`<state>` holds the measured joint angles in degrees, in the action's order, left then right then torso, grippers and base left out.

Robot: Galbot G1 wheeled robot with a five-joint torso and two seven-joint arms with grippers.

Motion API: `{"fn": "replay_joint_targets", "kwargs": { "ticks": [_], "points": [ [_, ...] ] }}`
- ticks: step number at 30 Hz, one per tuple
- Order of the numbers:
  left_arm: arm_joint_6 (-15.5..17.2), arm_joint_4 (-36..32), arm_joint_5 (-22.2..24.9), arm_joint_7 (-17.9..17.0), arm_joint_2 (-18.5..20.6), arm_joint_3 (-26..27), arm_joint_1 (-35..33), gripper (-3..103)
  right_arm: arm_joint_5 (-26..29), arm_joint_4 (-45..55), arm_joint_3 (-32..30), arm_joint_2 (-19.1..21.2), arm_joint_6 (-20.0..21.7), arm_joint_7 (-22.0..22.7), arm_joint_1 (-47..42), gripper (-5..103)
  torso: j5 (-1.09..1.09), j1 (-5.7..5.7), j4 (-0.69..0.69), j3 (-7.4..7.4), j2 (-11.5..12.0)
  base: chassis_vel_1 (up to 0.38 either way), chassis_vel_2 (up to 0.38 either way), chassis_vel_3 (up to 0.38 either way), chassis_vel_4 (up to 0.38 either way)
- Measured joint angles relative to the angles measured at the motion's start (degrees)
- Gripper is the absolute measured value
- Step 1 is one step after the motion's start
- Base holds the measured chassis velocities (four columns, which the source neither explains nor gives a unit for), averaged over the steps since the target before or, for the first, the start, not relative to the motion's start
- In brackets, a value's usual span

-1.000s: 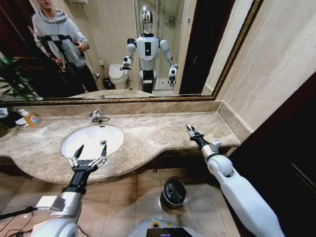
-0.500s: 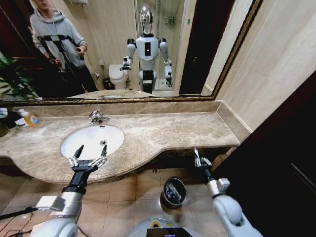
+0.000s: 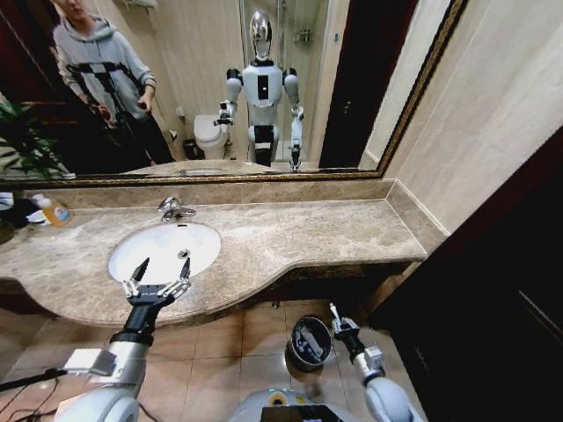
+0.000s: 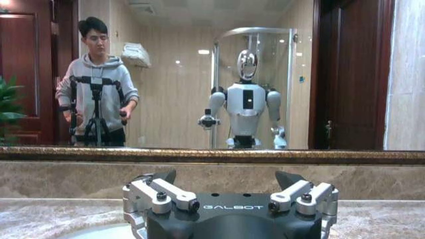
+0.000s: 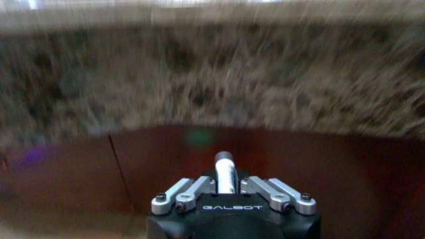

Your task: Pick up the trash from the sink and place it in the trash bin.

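Note:
My right gripper (image 3: 334,311) hangs a little below the countertop, just right of the small black trash bin (image 3: 310,341) with its shiny rim. The right wrist view has that gripper (image 5: 224,182) shut on a slim white piece of trash (image 5: 224,169) that sticks out between the fingers. My left gripper (image 3: 157,280) hovers open above the front rim of the white oval sink (image 3: 163,251), nothing in it. Seen from the left wrist, its spread fingers (image 4: 159,191) point toward the mirror.
A chrome faucet (image 3: 173,208) stands behind the basin. An orange bottle (image 3: 54,211) sits at the counter's far left, and a green plant shows in the mirror. The marble countertop (image 3: 299,233) overhangs the tiled floor where the bin stands. A dark door panel (image 3: 493,290) closes in the right side.
My right arm has swung down from the countertop's right end, past its edge, to mid-air above and beside the bin. The left arm has not moved.

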<state>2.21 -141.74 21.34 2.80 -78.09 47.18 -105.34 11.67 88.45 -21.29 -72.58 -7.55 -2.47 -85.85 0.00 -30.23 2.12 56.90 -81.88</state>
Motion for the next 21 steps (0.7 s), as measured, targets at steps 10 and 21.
{"fn": "replay_joint_targets", "kwargs": {
  "ticks": [10, 21],
  "points": [
    [0.0, 0.0, 0.0, 0.0, 0.0, 0.0, 0.0, 100, -9.7, -17.9, 3.0, -3.0, 2.8, -1.9, 10.9, 15, 0.0, 0.0, 0.0, 0.0, 0.0, 0.0, 0.0, 0.0, 0.0],
    [0.0, 0.0, 0.0, 0.0, 0.0, 0.0, 0.0, 100, -16.6, -34.6, 2.9, -6.3, 1.6, -4.2, 19.0, 15, -0.01, 0.0, -0.01, 0.01, 0.0, 0.0, 0.0, 0.0, 0.0]
  ]
}}
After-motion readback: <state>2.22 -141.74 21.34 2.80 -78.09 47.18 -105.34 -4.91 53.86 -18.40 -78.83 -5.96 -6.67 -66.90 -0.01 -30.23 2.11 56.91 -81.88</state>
